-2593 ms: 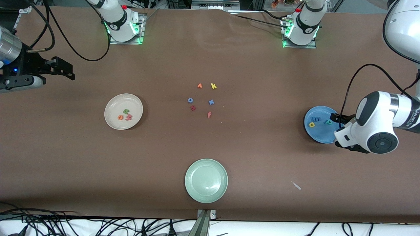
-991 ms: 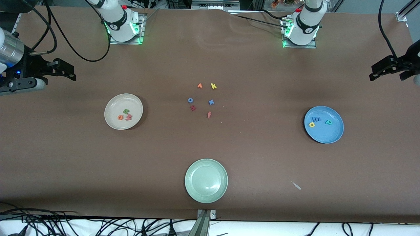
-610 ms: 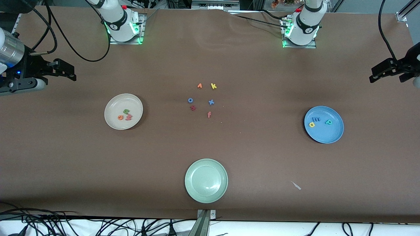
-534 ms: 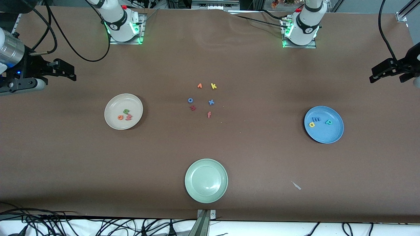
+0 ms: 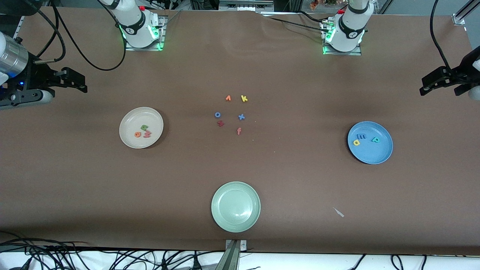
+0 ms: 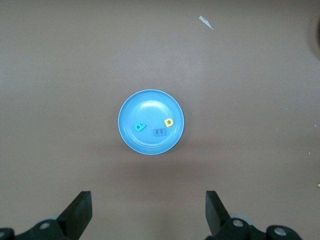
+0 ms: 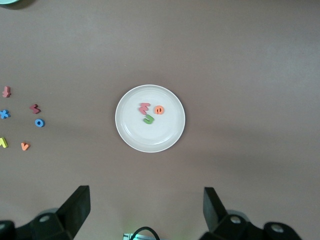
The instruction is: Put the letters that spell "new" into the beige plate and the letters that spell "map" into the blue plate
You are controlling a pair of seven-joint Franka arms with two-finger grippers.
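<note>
- Both words are sorted: n, w, e in the beige plate (image 5: 129,140), m, a, p in the blue plate (image 5: 378,155).
- Left gripper (image 6: 147,212) hangs open above the blue plate, right gripper (image 7: 145,210) open above the beige; best to just hold clear, touching nothing.

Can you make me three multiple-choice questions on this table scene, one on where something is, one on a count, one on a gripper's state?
1. Where is the teal p?
A. in the blue plate
B. in the pale green plate
C. on the bare table

2. How many loose letters lie between the plates?
A. three
B. six
C. nine

3. How is the left gripper?
A. shut on a letter
B. open, holding nothing
C. shut, holding nothing

Answers:
1 A: it lies beside the blue m and yellow a.
2 B: six sit at mid-table.
3 B: the left wrist view shows its fingers spread wide, nothing between.
</note>
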